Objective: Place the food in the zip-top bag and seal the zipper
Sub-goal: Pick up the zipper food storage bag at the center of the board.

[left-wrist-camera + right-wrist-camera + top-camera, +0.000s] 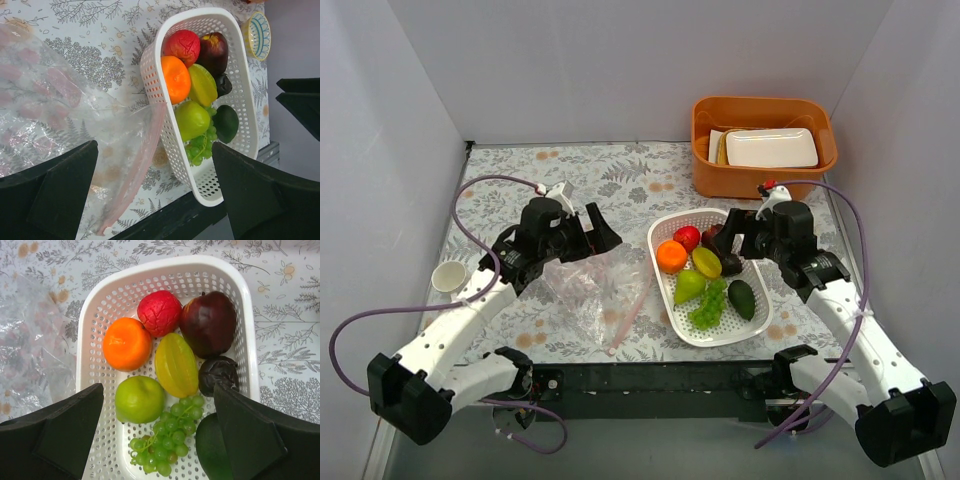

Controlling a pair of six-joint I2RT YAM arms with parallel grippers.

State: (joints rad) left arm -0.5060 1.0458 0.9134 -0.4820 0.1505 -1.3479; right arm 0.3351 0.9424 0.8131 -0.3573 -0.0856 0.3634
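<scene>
The food lies in a white perforated basket point(665, 300): a red fruit point(159, 312), a dark maroon one point(208, 322), an orange point(126, 343), a yellow-green fruit point(176, 365), a green pear point(139, 399), grapes point(170, 440) and an avocado point(212, 452). My right gripper point(157, 435) hangs open above the basket's right half, holding nothing. Left of the basket the clear zip-top bag point(592, 285) lies crumpled on the cloth. Its pink zipper point(137, 170) runs along the edge nearest the basket. My left gripper point(592, 238) is open above the bag's far end.
An orange bin point(763, 175) with white containers stands at the back right. A white cup point(450, 276) sits at the left edge. A small patterned bowl point(259, 34) shows beyond the basket. A black rail point(650, 378) lines the near table edge.
</scene>
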